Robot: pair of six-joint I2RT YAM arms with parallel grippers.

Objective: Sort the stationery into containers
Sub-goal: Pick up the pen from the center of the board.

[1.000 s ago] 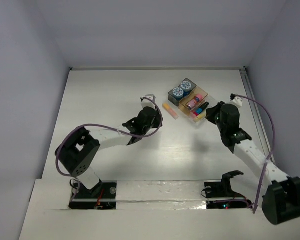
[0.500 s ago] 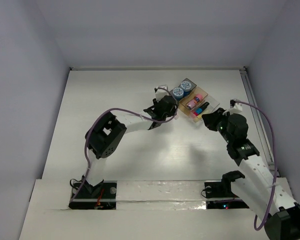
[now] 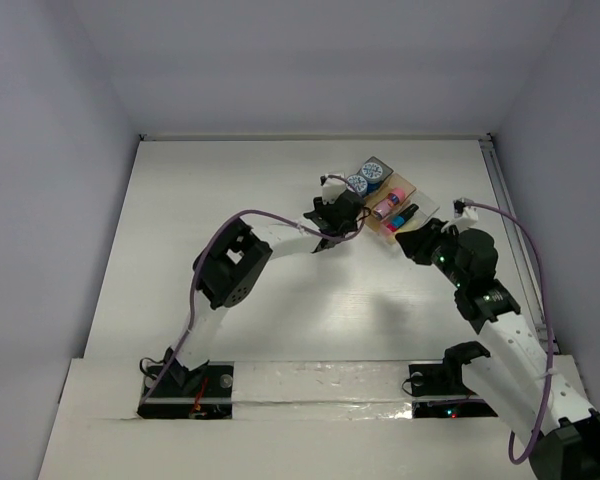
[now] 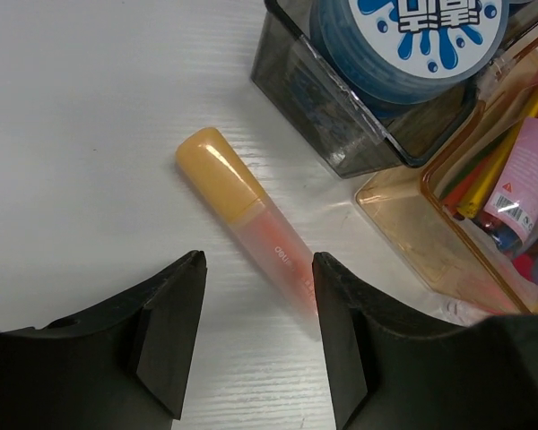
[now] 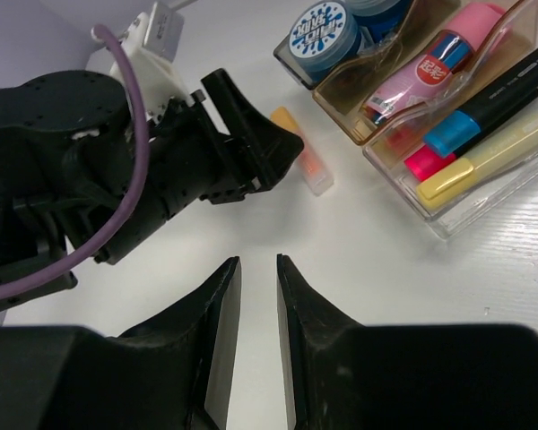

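An orange marker point(image 4: 251, 224) lies flat on the white table just left of the containers. My left gripper point(image 4: 258, 269) hangs open over it, its near end close by the right finger. In the top view my left gripper point(image 3: 337, 220) hides this marker. The dark grey tray point(image 4: 341, 134) holds two blue-and-white pots point(image 5: 321, 31). A pink-topped stick point(image 5: 430, 67) lies in the amber tray point(image 5: 354, 112). The clear tray point(image 5: 448, 210) holds black-blue point(image 5: 493, 98), pink-black point(image 5: 421, 161) and yellow point(image 5: 484, 157) markers. My right gripper point(image 5: 256, 264) is slightly open and holds nothing, below and left of the clear tray.
The tray cluster point(image 3: 385, 195) sits at the table's far right. A raised rail point(image 3: 505, 215) runs along the right edge just beyond it. My two grippers are near each other, the right gripper point(image 3: 415, 238) a little right of the left.
My left arm has swung right to the orange marker beside the trays, and its jaws have opened. My right gripper has backed away from the clear tray and parted a little.
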